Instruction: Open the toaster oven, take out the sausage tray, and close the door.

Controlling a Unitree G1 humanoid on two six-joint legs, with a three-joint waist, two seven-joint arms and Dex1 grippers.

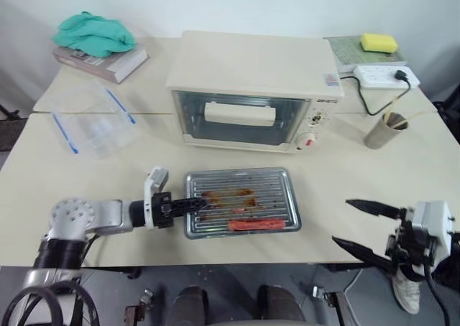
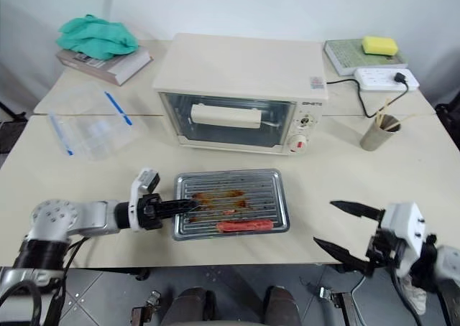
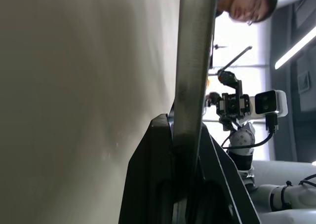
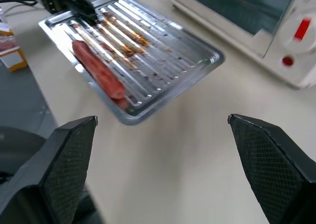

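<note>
We counted one toaster oven [image 1: 253, 89], standing in the upper middle of the frame on the table [image 1: 338, 197], with its one door [image 1: 241, 118] shut and the wide cream handle across the glass. In front of it, in the lower middle of the frame, was one sausage tray [image 1: 241, 202], held just above the table and apart from the oven, and in it we saw one reddish sausage [image 1: 256, 225] along the near edge, beside brown grease marks. There were two grippers. The left gripper [image 1: 200, 203] reached in from the lower left, and its two black fingers were pinched narrow on the left rim of the tray; in the left wrist view the metal rim passed between the two fingers [image 3: 148, 184]. The right gripper [image 1: 359, 227] was at the lower right of the frame, well apart from the tray, with its jaws spread wide and nothing between them; in the right wrist view the tray lay beyond the two fingertips, toward the upper left. At the left of the frame we saw one clear container [image 1: 97, 125] with blue clips, and at the upper left one green cloth [image 1: 93, 33] on one book [image 1: 100, 62]. At the right stood one cup [image 1: 384, 131], and at the upper right one power strip [image 1: 384, 75] and one yellow sponge [image 1: 379, 42].
</note>
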